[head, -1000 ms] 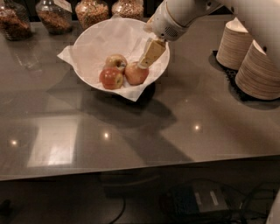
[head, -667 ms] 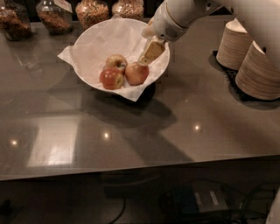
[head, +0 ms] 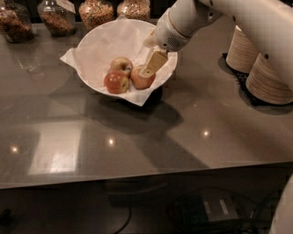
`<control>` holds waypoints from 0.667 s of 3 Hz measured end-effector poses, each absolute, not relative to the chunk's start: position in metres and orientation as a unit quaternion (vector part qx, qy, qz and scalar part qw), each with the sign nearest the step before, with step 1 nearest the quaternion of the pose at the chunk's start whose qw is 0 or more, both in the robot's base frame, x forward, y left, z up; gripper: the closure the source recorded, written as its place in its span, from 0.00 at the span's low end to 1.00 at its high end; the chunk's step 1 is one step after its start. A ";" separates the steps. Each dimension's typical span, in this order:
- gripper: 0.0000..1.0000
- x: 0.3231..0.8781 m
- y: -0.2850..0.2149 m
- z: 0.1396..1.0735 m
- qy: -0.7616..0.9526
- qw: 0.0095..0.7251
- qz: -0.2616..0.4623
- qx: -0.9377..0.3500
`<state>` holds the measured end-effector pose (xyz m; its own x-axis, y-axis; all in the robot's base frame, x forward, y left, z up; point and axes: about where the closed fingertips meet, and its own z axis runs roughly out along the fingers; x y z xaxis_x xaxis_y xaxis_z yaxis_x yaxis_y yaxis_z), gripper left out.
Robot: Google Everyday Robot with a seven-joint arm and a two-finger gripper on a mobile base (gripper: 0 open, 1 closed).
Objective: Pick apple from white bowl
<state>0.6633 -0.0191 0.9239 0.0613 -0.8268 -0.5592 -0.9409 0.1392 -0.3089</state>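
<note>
Three apples: all huddled toward the near side of the white bowl (head: 103,43), sitting on its crumpled paper lining (head: 73,57). One camera view, so that's our whole picture.
The target: the apple (head: 136,82), pinkish-red and rightmost of the trio. It touches the darker red apple (head: 116,82) on its left, and the yellow-blushed red apple (head: 121,64) sits just behind the pair.
Gripper: the gripper (head: 150,67) is down inside the bowl, reaching in from the upper right on the white arm (head: 183,23). Its cream tip lies right over the target's upper right side.
Apart or together: cannot tell. From this angle the tool hides its own gap, and contact with the fruit can't be confirmed either.
Handling, my read: firm, round, waxy-smooth skin, moderate heft. It won't give under pressure, but a hold set high on the shoulder could squirt it out sideways. Squeeze too hard and it could bruise.
Where to take hold: across the widest middle, from the sides. One contact goes in the free space to the right, the other in the narrow seam against the darker red neighbour, and that seam looks tight.
Watch for: the paper is loose and could snag or ride up, and the neighbours may roll if nudged.
Around: grain jars (head: 96,11) stand behind the bowl, and stacked cream bowls (head: 270,77) sit well apart to the right on the grey countertop (head: 137,137).
</note>
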 end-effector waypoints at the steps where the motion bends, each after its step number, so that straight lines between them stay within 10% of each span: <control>1: 0.33 0.663 -0.012 0.911 0.680 0.320 0.105 -0.651; 2: 0.33 0.663 -0.010 0.901 0.681 0.315 0.112 -0.651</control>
